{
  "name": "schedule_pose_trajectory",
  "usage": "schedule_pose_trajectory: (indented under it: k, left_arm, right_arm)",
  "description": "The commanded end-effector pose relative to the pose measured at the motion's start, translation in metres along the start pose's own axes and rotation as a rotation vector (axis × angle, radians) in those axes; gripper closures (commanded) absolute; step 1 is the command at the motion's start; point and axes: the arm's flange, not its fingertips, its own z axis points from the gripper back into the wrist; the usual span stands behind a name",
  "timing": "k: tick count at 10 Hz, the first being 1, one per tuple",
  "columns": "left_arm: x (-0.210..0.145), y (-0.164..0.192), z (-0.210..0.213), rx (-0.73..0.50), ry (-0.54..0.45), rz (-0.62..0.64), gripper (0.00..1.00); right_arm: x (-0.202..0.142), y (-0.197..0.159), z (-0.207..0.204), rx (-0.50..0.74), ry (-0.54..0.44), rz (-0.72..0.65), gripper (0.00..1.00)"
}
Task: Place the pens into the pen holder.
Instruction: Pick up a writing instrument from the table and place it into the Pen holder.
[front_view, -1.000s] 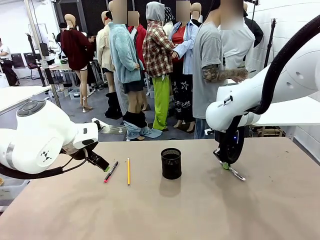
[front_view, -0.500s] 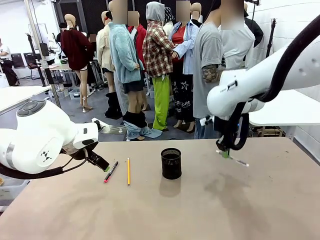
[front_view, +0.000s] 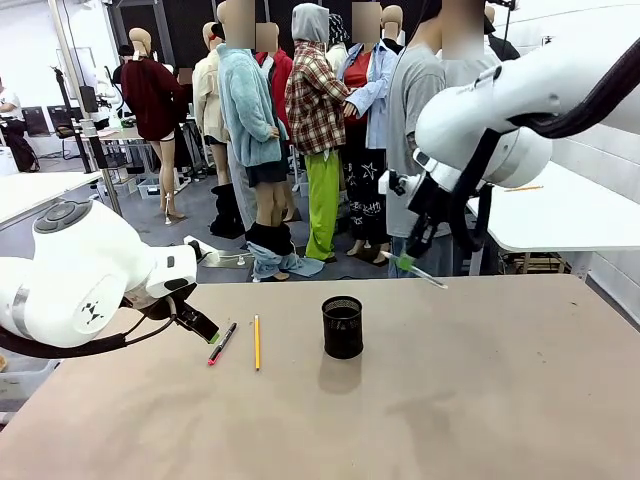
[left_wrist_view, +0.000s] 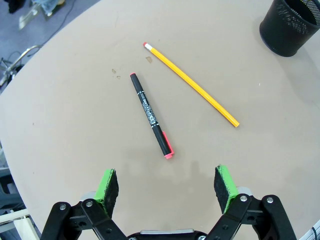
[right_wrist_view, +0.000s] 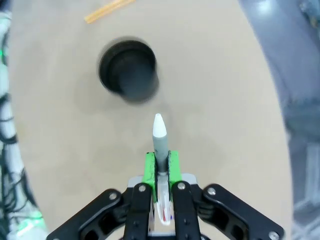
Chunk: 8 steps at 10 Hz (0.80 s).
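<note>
The black mesh pen holder (front_view: 342, 326) stands mid-table, also seen blurred from above (right_wrist_view: 128, 69) and at a corner (left_wrist_view: 291, 24). My right gripper (front_view: 405, 263) hangs high above the table to the holder's right, shut on the white-grey pen (right_wrist_view: 159, 140), whose tip (front_view: 432, 279) points up-left. On the table left of the holder lie a yellow pencil (front_view: 256, 341) (left_wrist_view: 190, 83) and a black pen with pink-red end (front_view: 222, 342) (left_wrist_view: 150, 114). My left gripper (left_wrist_view: 167, 186) (front_view: 212, 335) is open, low just left of the black pen.
The tan table (front_view: 480, 400) has broad bare room on its right and front. Its far edge (front_view: 520, 278) runs behind the holder. A person in a grey shirt (front_view: 415, 130) stands beyond the far side, behind my right arm.
My right arm has lifted the white-grey pen off the table at the right and carried it up and leftward, toward the holder. The left arm has not moved.
</note>
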Motion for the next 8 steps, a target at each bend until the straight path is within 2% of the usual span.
schedule_pose_trajectory:
  k: [1,3,6,8]
  left_arm:
    - [0.000,0.002,0.001,0.000,-0.002,0.004,0.00]
    - [0.000,0.002,0.001,0.000,-0.002,0.004,0.00]
    - [0.000,0.002,0.001,0.000,-0.002,0.004,0.00]
    - [0.000,0.002,0.001,0.000,-0.002,0.004,0.00]
  right_arm:
    - [-0.002,0.007,-0.016,0.072,-0.189,0.116,1.00]
    - [0.024,0.008,-0.035,0.144,-0.343,0.246,1.00]
    - [0.057,0.005,-0.050,0.239,-0.478,0.262,1.00]
    - [0.076,0.001,-0.061,0.304,-0.465,0.199,1.00]
